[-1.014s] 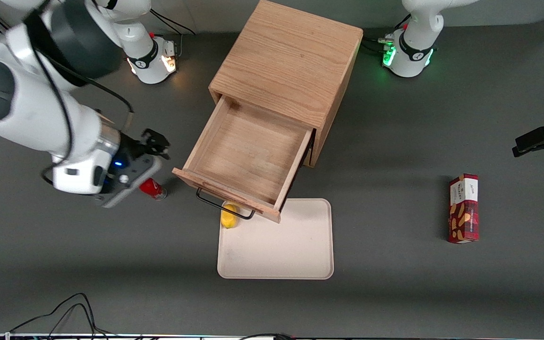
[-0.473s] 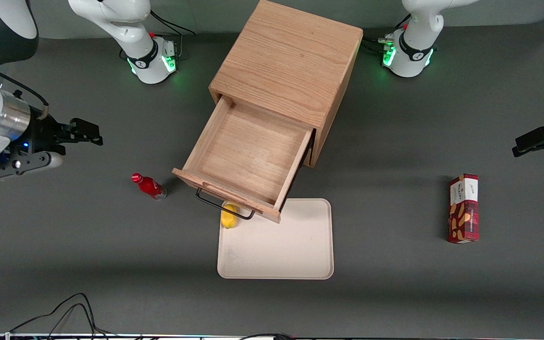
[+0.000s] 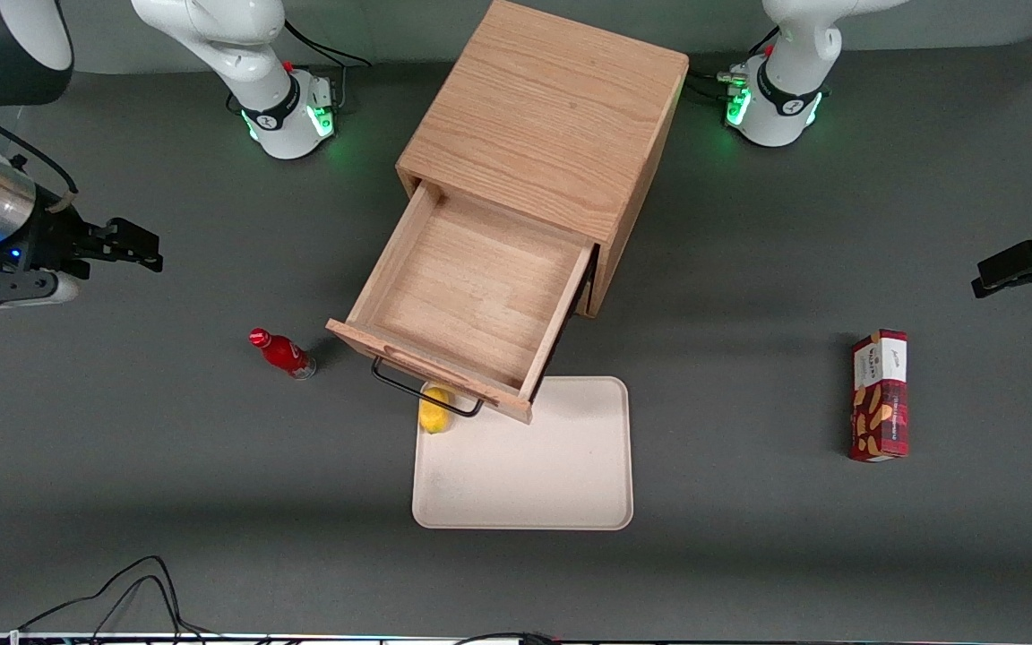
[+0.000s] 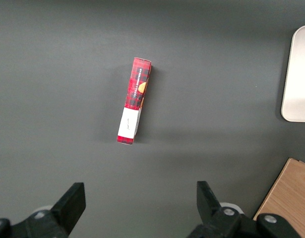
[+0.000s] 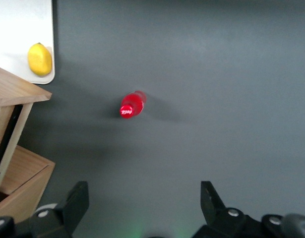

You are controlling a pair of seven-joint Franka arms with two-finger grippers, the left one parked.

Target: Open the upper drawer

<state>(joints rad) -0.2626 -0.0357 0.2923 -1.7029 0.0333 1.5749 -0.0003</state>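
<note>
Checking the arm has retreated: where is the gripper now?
The gripper hangs open above bare table toward the working arm's end, well clear of the open upper drawer and red bottle.

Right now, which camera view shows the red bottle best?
The right wrist view shows the red bottle best: it stands upright on bare table, seen large from above, with the open gripper high over the table. The front view shows the red bottle small, beside the upper drawer. The left wrist view does not show it.
</note>
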